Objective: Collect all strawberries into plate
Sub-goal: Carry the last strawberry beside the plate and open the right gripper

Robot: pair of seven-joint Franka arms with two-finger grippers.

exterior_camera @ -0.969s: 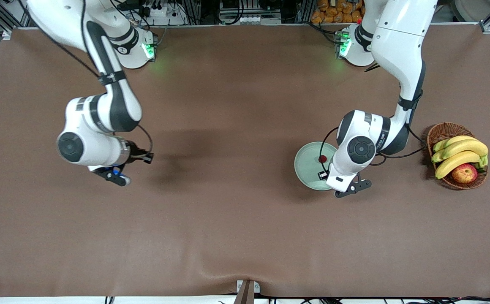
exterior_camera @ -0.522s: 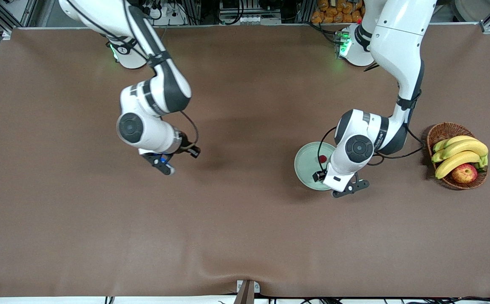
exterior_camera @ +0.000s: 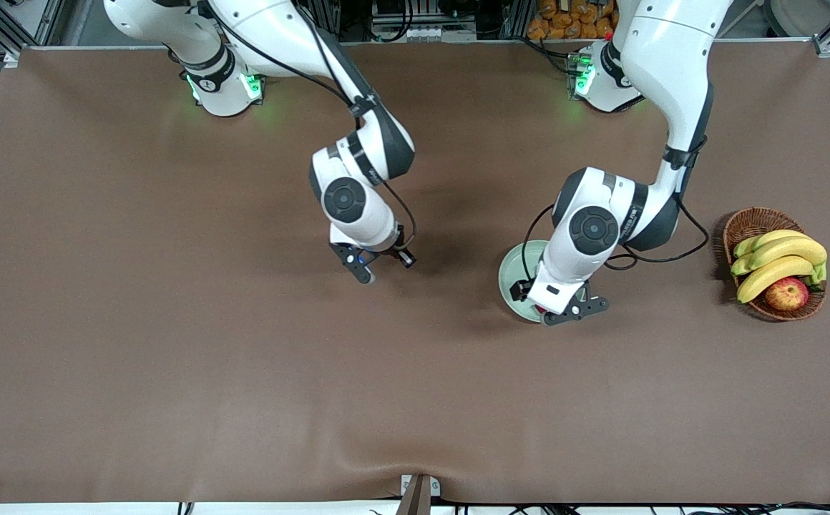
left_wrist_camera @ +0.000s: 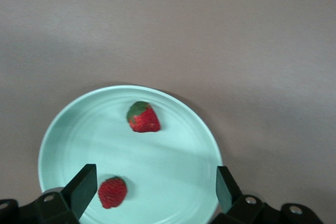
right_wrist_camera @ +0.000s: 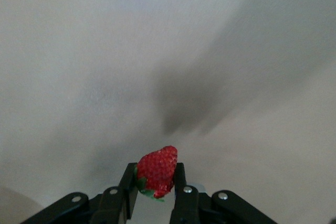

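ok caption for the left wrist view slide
Open left tool over round mint-green plate holding two small red strawberries.

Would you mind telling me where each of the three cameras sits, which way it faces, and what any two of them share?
Front view: high across the table, facing both bases; shows both arms, the plate and the fruit basket.
Left wrist view: on the left arm's wrist, looking down over the plate with two strawberries in it; the open left gripper frames it.
Right wrist view: on the right arm's wrist, looking down at bare table; the right gripper is shut on a strawberry.
Shared: front and left wrist views both show the plate.
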